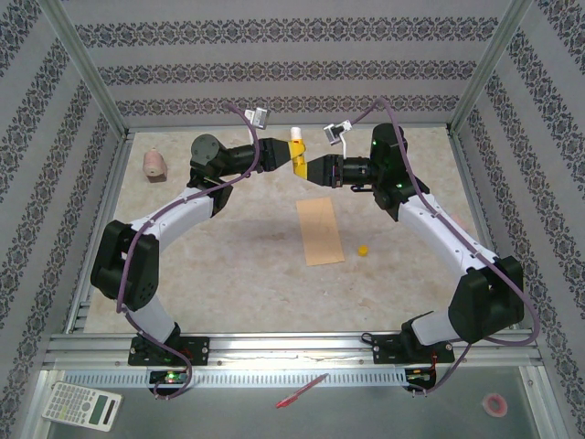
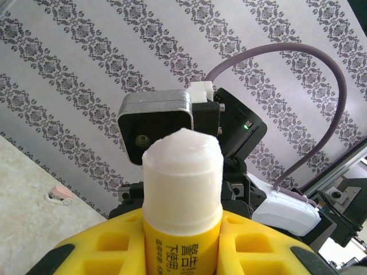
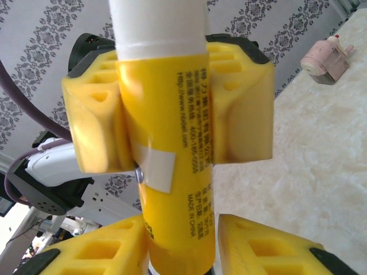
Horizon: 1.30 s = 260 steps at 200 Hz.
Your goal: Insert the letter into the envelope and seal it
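Envelope [image 1: 320, 231], tan and flat, lies lengthwise near the middle of the table [image 1: 228, 274], apart from both grippers.

Nearest the camera, a grey shelf below the aluminium rail carries a calculator [image 1: 80, 405] on the left, a red pen [image 1: 302, 390] near the middle and a small pink ring [image 1: 494, 403] on the right. Beyond the rail the table is a mottled beige. A little yellow cap [image 1: 363, 249] sits just right of the envelope's near end. Farther back on the left stands a small pink object [image 1: 154, 164]. Grey wallpaper with dark ornamental stripes closes the space on three sides, with metal posts at the corners.

Above the far part of the table the two arms meet at a yellow glue stick [image 2: 182, 172], uncapped, with its white tip bare. The left gripper [image 1: 285, 155] is clamped on the stick's yellow body, its foam fingers [image 3: 241, 109] pressed against both sides. The right gripper [image 3: 180, 246] has its fingers set closely either side of the stick's lower end; one looks to be touching it, but whether the jaws actually squeeze it cannot be told.
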Motion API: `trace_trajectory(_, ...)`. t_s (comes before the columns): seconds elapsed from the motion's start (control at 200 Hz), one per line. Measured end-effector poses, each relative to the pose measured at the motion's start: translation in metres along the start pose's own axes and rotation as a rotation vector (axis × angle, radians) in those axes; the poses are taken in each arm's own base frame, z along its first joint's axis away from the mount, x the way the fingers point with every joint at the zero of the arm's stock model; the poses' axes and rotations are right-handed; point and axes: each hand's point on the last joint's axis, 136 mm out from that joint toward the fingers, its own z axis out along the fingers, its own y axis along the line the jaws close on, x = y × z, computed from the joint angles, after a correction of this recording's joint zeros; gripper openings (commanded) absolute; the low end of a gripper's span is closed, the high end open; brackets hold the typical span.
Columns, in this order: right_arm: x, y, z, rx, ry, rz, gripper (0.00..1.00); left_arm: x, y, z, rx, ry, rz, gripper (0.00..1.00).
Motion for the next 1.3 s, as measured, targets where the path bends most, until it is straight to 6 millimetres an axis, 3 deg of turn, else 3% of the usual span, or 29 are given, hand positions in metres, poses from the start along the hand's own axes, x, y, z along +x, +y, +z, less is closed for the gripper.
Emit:
trace_trajectory(0.34, -0.002, -0.004, 0.003, 0.040, -0.026, -0.001, 0.19, -0.003, 0.009, -0.001, -0.042, -0.029, -0.018, 0.00)
trace_trajectory(0.7, -0.003, -0.018, 0.034, 0.360, -0.083, -0.112, 0.14, -0.008, 0.026, -0.024, -0.285, -0.056, 0.001, 0.00)
trace_trajectory(0.889, -0.001, -0.036, 0.050, 0.583, -0.106, -0.208, 0.13, -0.008, 0.044, -0.041, -0.481, -0.085, 0.002, 0.00)
trace_trajectory(1.299, 0.028, -0.082, 0.073, 0.967, -0.047, -0.391, 0.12, 0.020, 0.091, -0.071, -0.818, -0.091, -0.080, 0.00)
